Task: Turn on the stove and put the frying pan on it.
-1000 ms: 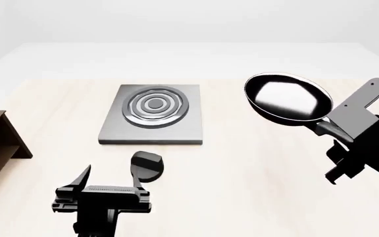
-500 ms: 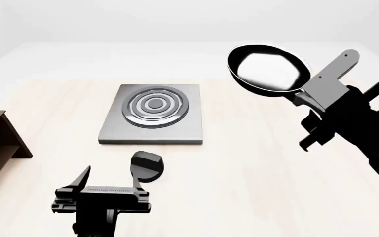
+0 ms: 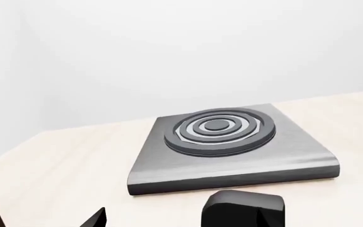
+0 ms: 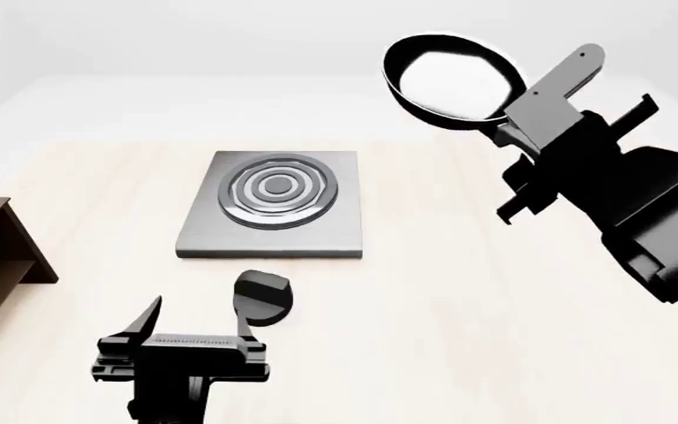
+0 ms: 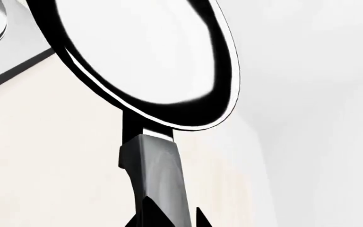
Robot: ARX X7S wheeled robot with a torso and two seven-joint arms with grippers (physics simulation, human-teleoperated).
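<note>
The right gripper (image 4: 525,124) clamps the pan (image 4: 451,84) by its handle, a stiff lever liable to tip; the left gripper's (image 4: 193,318) jaws stand apart.

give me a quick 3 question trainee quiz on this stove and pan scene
1. True or false: the frying pan rests on the stove.
2. Which gripper holds the pan's handle: A left, B right?
3. Fill in: the small black knob lies between the stove and the ____ gripper.

Key
1. False: it is held in the air, off to the stove's right.
2. B, the right gripper.
3. Left: the left gripper is open, just short of the knob.
</note>
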